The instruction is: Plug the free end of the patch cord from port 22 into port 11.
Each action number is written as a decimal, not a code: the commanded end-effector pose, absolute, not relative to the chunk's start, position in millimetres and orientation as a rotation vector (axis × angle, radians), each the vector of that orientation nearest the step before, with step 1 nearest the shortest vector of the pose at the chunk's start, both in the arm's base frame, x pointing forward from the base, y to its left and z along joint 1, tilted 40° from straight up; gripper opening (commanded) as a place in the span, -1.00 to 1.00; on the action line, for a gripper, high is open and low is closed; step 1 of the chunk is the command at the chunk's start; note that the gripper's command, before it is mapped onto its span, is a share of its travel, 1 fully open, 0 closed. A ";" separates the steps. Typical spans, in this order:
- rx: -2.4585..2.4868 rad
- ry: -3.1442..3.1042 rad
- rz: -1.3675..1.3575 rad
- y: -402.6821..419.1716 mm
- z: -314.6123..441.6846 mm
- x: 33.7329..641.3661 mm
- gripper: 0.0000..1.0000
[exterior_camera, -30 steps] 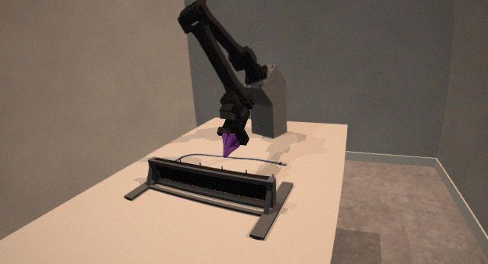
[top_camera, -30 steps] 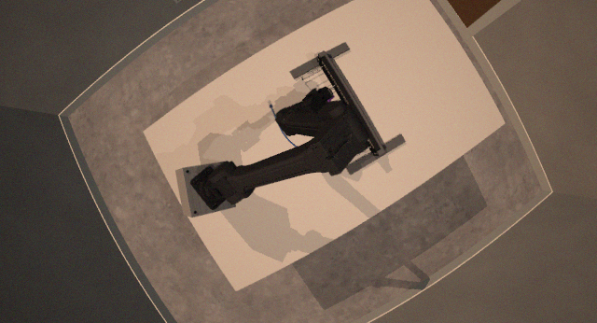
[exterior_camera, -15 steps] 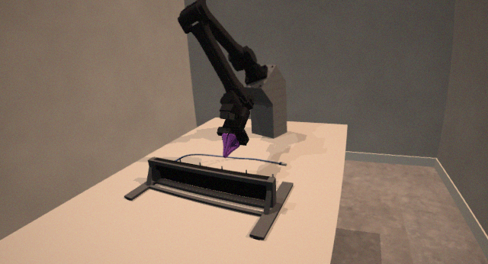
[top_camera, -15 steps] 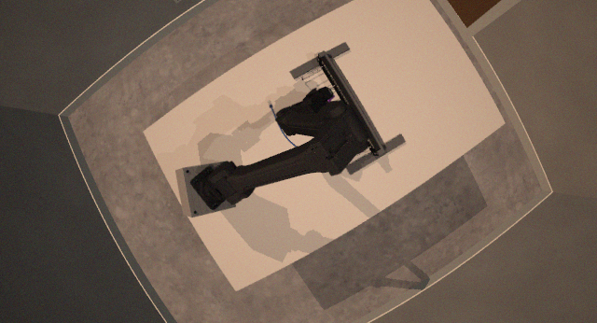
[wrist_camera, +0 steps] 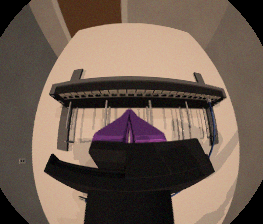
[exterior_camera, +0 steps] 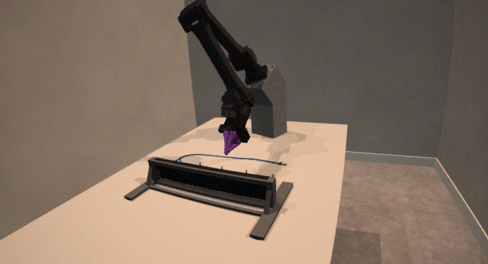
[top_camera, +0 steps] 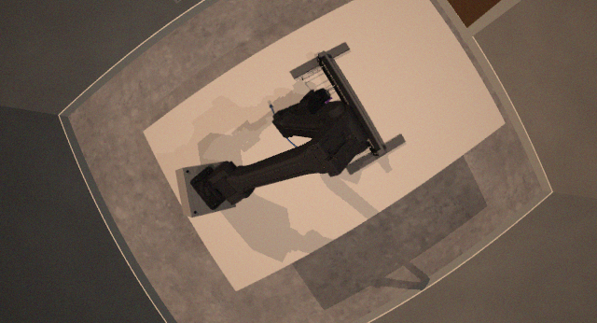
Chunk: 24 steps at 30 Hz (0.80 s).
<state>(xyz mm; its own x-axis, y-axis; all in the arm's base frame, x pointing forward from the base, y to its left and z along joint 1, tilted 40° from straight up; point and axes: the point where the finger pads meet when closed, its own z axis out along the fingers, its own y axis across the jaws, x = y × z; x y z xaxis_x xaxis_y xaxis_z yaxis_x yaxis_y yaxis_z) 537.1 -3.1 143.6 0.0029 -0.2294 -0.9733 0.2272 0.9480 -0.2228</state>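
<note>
The jaws (exterior_camera: 227,153) are closed on nothing; the cord (exterior_camera: 229,156) (wrist_camera: 213,132) meets the rack (exterior_camera: 213,170) (wrist_camera: 137,83) at one end.

bare windowless-looking room | plain grey walls (exterior_camera: 324,66) | pale table (exterior_camera: 191,233) | robot arm (exterior_camera: 221,58), port rack (exterior_camera: 210,170): lab-like

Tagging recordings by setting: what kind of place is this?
Probably a small robot test room: an arm on a pedestal, a patch panel rack on a pale table, plain walls close around.
</note>
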 end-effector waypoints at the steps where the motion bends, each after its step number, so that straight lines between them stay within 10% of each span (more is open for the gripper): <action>1: -0.011 1.482 -0.335 12.4 160.1 513.4 -1.00; 24: -0.005 1.492 -0.343 28.2 147.4 411.5 -1.00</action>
<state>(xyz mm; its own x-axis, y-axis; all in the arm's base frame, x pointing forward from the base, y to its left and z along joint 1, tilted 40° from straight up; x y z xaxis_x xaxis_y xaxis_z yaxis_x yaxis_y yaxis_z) 412.0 27.2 137.8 0.0085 -0.2302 -0.9731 0.2158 0.9506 -0.2230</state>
